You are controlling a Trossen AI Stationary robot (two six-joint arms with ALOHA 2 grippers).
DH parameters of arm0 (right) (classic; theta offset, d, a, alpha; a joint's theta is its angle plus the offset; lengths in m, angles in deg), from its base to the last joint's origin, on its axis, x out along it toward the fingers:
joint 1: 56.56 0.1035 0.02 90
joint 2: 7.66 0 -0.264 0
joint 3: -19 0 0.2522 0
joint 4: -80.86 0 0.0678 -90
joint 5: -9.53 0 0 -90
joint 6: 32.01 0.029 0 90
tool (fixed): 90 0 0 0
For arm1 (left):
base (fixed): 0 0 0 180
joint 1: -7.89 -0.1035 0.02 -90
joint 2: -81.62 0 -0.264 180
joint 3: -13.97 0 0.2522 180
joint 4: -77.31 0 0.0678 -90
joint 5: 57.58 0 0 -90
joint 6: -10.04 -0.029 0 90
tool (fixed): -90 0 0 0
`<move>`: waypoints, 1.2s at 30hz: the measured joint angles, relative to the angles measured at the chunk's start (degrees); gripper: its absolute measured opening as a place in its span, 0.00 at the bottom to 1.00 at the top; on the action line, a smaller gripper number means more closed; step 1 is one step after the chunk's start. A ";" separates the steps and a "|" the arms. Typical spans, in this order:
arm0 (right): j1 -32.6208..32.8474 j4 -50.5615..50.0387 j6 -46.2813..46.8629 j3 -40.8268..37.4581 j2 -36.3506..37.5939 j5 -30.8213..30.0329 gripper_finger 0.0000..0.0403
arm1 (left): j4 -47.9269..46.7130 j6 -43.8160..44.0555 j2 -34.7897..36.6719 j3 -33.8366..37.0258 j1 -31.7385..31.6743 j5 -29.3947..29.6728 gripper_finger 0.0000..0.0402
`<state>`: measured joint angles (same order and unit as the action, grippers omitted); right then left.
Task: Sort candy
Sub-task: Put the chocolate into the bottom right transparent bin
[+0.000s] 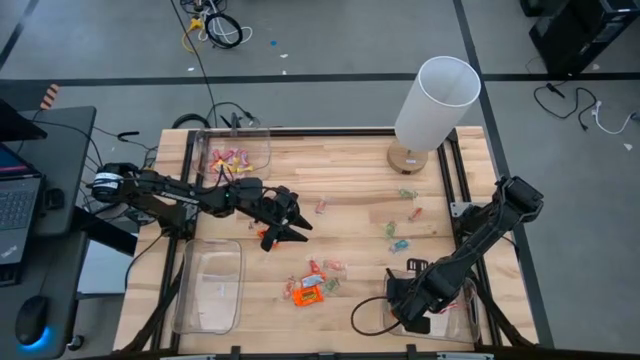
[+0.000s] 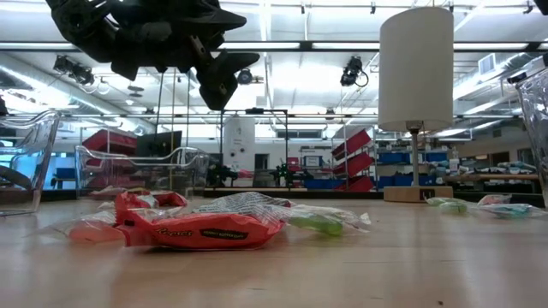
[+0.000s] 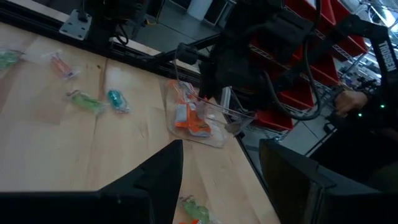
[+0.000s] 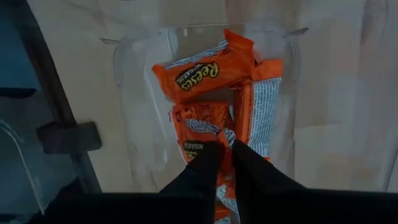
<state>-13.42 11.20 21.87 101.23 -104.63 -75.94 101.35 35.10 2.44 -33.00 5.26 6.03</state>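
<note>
The right end effector (image 4: 224, 163) is lowered into the clear bin (image 4: 134, 124) at the desk's near right corner. Its fingers stand narrow, tips nearly together, around the edge of an orange wrapper (image 4: 208, 134). Whether that wrapper is gripped or just released cannot be told. The orange candy lies directly ahead of and under the fingertips. The topmost bar, a Reese's (image 4: 202, 70), lies crosswise to the fingers; the two below it run roughly parallel to them. At least three orange bars are visible in this bin; more may lie beneath.

The left end effector (image 1: 290, 222) hangs above the middle of the desk (image 1: 360, 205), fingers spread wide and empty. The loose pile (image 1: 312, 285) lies toward the near edge from it, between the two arms. The left arm is judged nearer to this pile and to the pieces in the centre.

Counts, from the high view:
- Clear bins: three. The far left bin (image 1: 255, 140) holds several pink/yellow sweets (image 1: 228, 157). The near left bin (image 1: 210, 290) shows no contents.
- Near-edge pile: about five or six pieces, orange and pale mixed.
- Green-and-red scatter (image 1: 400, 225) on the right half: about five pieces.
- One lamp (image 1: 435, 100) at the far edge.
</note>
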 joint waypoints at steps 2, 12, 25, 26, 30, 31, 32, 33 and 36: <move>-0.11 -0.07 0.45 0.00 0.00 0.00 0.10 | -0.01 -0.02 0.00 0.00 0.00 0.02 0.53; -0.99 -0.03 2.40 0.00 0.00 -0.02 0.20 | 0.00 -0.63 0.00 0.00 0.02 0.03 0.53; -1.01 -2.02 6.75 0.00 0.09 6.22 0.29 | 0.00 -0.61 0.00 0.00 0.00 0.45 0.53; -1.01 -1.99 7.27 0.00 0.15 6.30 0.29 | 0.00 -0.61 0.00 0.01 0.01 0.47 0.53; -0.89 1.89 6.90 0.00 0.41 2.09 0.26 | 0.00 -0.64 0.00 0.00 0.02 1.23 0.53; -0.77 3.45 6.13 0.00 0.42 0.64 0.25 | 0.00 -0.68 0.00 0.00 0.02 1.29 0.53; -0.75 4.71 5.43 0.00 0.42 -0.67 0.23 | 0.00 -0.70 0.00 0.00 0.02 1.38 0.53; -0.75 5.35 4.82 0.02 0.42 -2.05 0.21 | 0.00 -0.70 0.00 0.00 0.00 1.40 0.53; -0.75 6.03 3.80 0.00 0.42 -6.08 0.14 | 0.00 -0.74 0.00 0.00 0.02 1.42 0.53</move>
<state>-14.17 17.23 25.67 101.23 -104.21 -82.02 101.35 34.36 2.44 -33.00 5.28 7.45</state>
